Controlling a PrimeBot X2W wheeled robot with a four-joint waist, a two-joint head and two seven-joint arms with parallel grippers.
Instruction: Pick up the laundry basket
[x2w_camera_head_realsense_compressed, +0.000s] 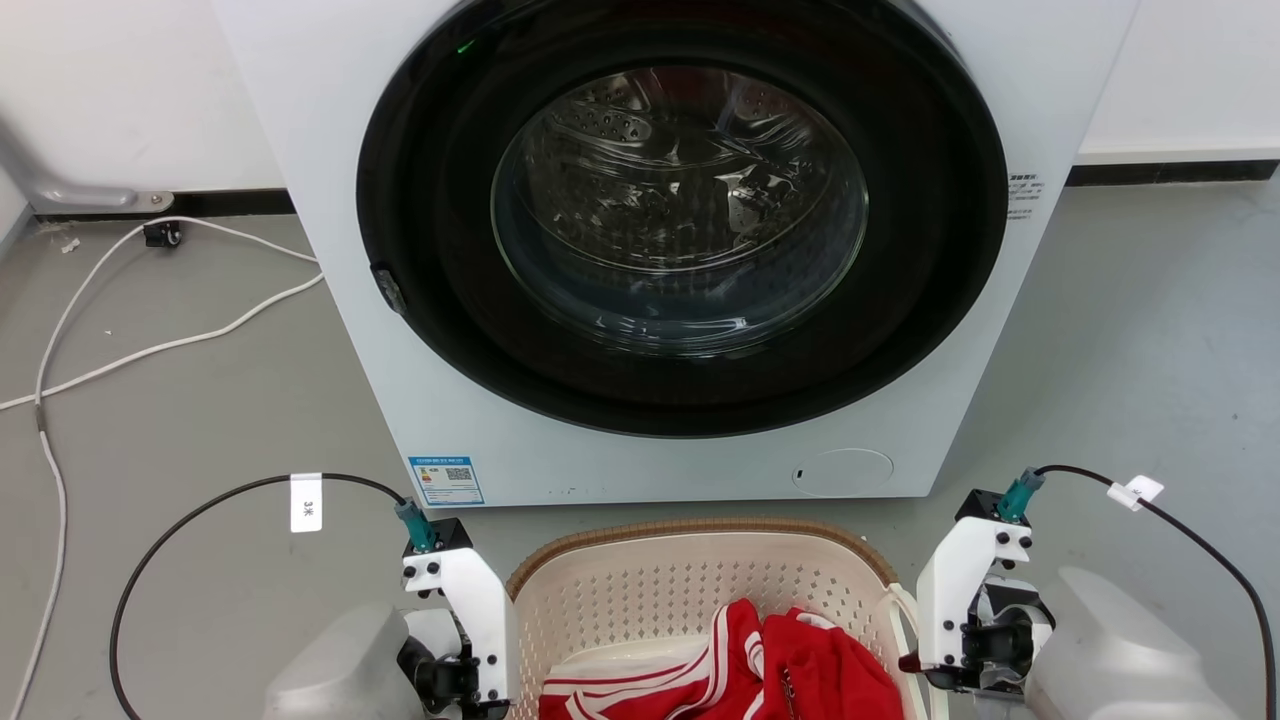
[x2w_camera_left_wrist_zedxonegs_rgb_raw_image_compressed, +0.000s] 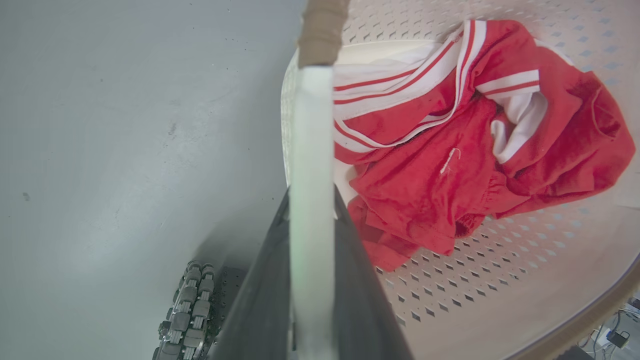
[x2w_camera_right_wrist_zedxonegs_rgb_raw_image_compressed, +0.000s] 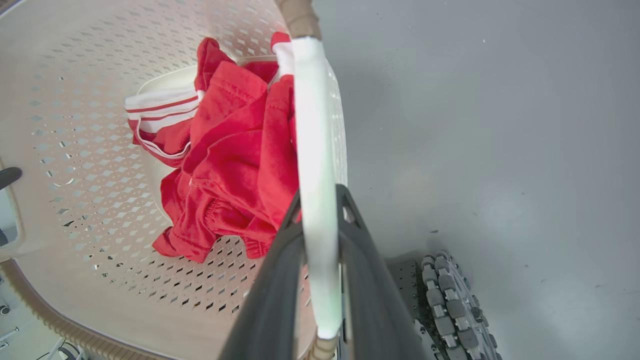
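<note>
- Gripping one white handle (x2w_camera_left_wrist_zedxonegs_rgb_raw_image_compressed: 311, 125) each, left fingers (x2w_camera_left_wrist_zedxonegs_rgb_raw_image_compressed: 265, 300) and right fingers (x2w_camera_right_wrist_zedxonegs_rgb_raw_image_compressed: 275, 300) are squeezing shut, likely sharing the load evenly.
- Basket (x2w_camera_head_realsense_compressed: 700, 527) is sitting just before the washer (x2w_camera_head_realsense_compressed: 680, 230), carrying red clothes (x2w_camera_head_realsense_compressed: 800, 670), seemingly awaiting lift.

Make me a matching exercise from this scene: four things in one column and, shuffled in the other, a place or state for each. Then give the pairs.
Things:
1. laundry basket
2. red garment
3. washer door
4. left gripper

Places or states:
a. round, dark-rimmed, shut
b. lying inside the basket
c. clamped on a white handle
d. just in front of the washer

Pairs: 1-d; 2-b; 3-a; 4-c.
</note>
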